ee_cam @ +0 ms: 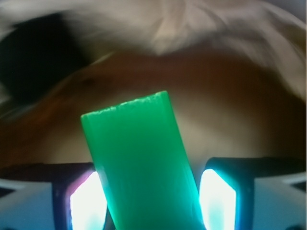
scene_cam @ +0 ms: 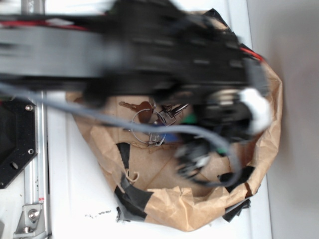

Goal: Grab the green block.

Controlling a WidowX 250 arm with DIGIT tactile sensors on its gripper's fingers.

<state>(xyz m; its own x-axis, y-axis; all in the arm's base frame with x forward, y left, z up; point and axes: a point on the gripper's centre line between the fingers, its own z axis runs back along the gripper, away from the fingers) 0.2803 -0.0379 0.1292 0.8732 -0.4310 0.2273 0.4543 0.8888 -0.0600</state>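
Risk first: likely a slip of the green block (ee_cam: 144, 163), judged from its tilt between the fingers (ee_cam: 218, 199) rather than a square seat; a twist or a drop back into the brown paper bag (scene_cam: 199, 209) if the squeeze lands on a slanted face. Also a snag, perhaps, on the grey cable (scene_cam: 124, 124) or the keys on their ring (scene_cam: 149, 122), both lying just beside the block's spot in the exterior view. Heavy motion blur over the arm there, so no firm read on its pose.

Pincer (ee_cam: 153, 201) down inside the bag, jaws standing apart on either side of the block, lit pads showing at left and right of it. Block filling the gap, leaning left at the top, its lower end out of frame. Contact with either pad not clear: cannot tell whether clenched on it or merely straddling it.

In the exterior view, only a sliver of green (scene_cam: 189, 119), just right of the keys, under the blurred arm.
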